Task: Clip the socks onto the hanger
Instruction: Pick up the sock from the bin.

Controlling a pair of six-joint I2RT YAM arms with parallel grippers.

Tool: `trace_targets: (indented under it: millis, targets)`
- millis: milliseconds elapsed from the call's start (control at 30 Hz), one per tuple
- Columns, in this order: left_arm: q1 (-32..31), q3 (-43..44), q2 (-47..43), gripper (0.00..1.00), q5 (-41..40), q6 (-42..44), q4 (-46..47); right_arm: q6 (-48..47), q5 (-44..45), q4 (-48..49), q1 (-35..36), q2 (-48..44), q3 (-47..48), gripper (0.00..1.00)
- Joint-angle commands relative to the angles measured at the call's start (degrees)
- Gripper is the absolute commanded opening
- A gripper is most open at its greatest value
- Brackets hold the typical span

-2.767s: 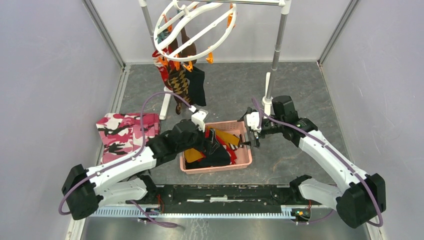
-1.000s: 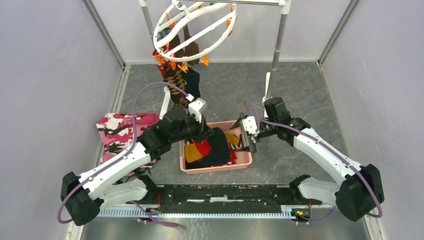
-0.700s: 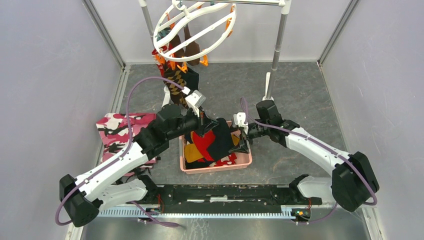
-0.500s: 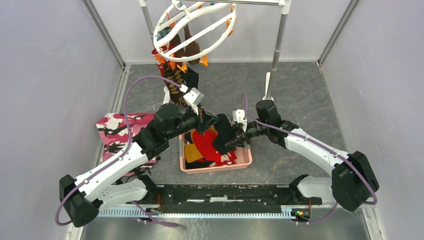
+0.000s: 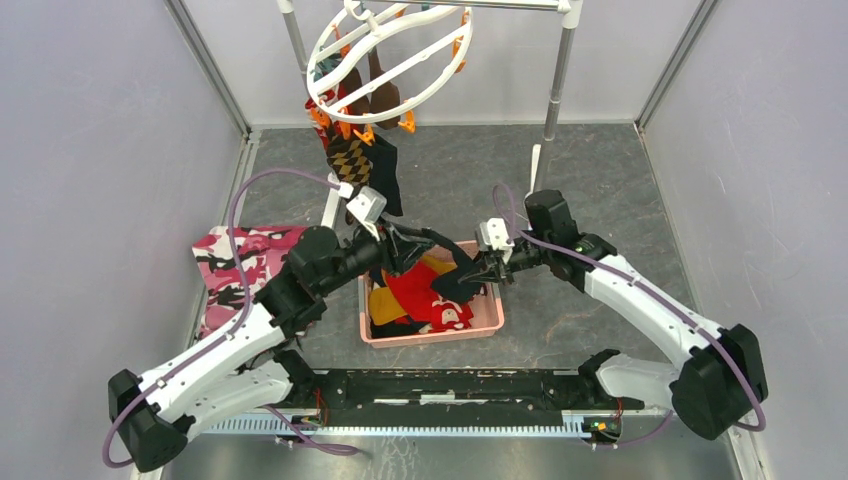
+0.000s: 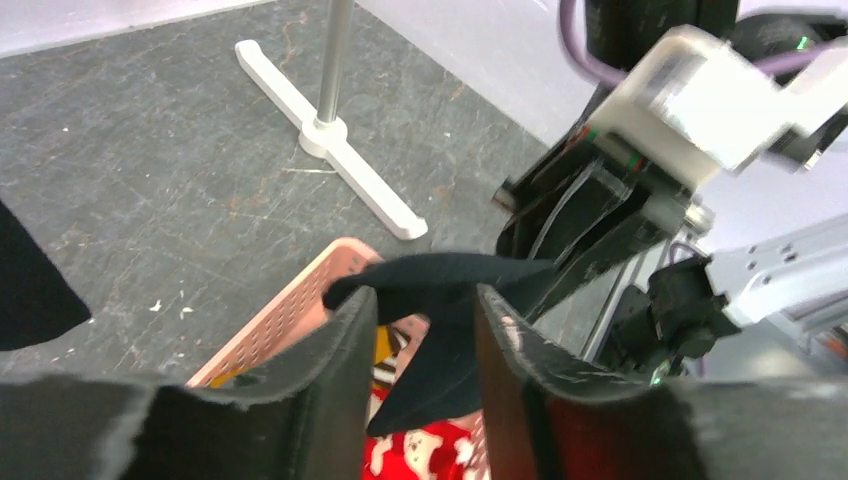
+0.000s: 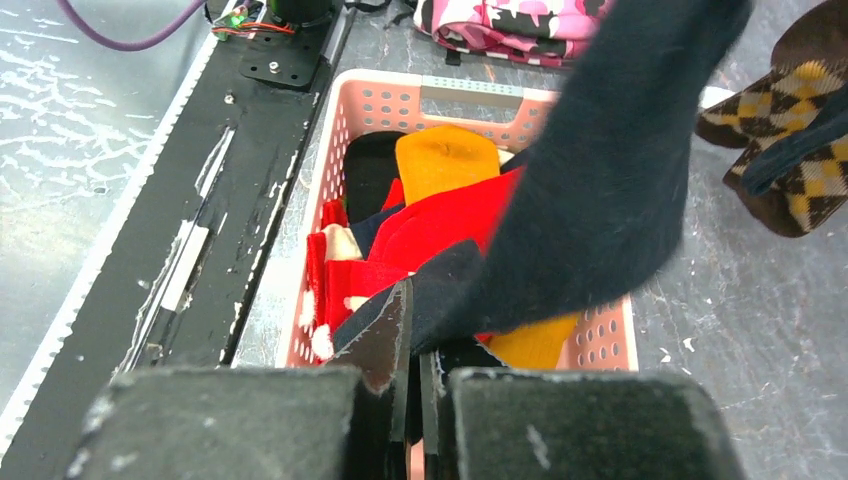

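One dark sock (image 5: 447, 278) hangs stretched above the pink basket (image 5: 432, 336), between the two tools. The right tool (image 5: 488, 271) is clamped on one end of it. The left tool (image 5: 398, 248) has its fingers apart, and the other end of the sock lies in the gap between them; we cannot tell if they touch it. In the basket we see red socks (image 5: 420, 300) and one yellow sock (image 7: 447, 160). The one hanger (image 5: 385, 50) hangs at the far edge, with an argyle sock (image 5: 352, 160) and some others clipped below. The grey surface (image 5: 600, 180) right of the basket is bare up to the wall. One camouflage cloth (image 5: 235, 262) lies left of the basket.
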Motion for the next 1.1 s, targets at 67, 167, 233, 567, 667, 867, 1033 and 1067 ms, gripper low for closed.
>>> trace_targets:
  millis: [67, 167, 233, 567, 667, 867, 1033, 1067]
  targets:
    - [0.0, -14.0, -7.8, 0.68, 6.2, 1.9, 14.4, -6.7, -6.6, -5.6, -2.7, -3.9, 2.8, 0.00]
    - [0.0, -22.2, -10.1, 0.83, 10.4, 1.9, 24.3, -6.8, -8.2, -5.8, -3.7, -4.3, 2.8, 0.00]
    - [0.0, -26.1, -10.3, 0.88, 13.0, 1.5, 30.2, -6.9, -9.6, -6.0, -4.4, -4.5, 2.8, 0.00]
    - [0.0, -32.2, -2.0, 0.94, 19.5, 2.3, 43.3, -11.2, -16.9, -9.2, -6.2, -6.1, 3.1, 0.00]
    - [0.0, -31.9, 1.8, 0.92, 19.4, 1.5, 45.0, -11.9, -17.1, -9.7, -6.4, -6.3, 3.1, 0.00]
    - [-0.1, -30.4, 7.4, 0.86, 21.1, 1.2, 47.6, -12.7, -17.7, -10.2, -6.4, -5.9, 2.9, 0.00]
    - [0.0, -27.2, 12.9, 0.73, 28.4, 0.1, 48.7, -13.1, -17.7, -10.4, -6.5, -5.8, 2.9, 0.00]
    - [0.0, -26.7, 13.8, 0.70, 29.3, -0.1, 48.9, -13.1, -17.7, -10.5, -6.4, -5.8, 2.9, 0.00]
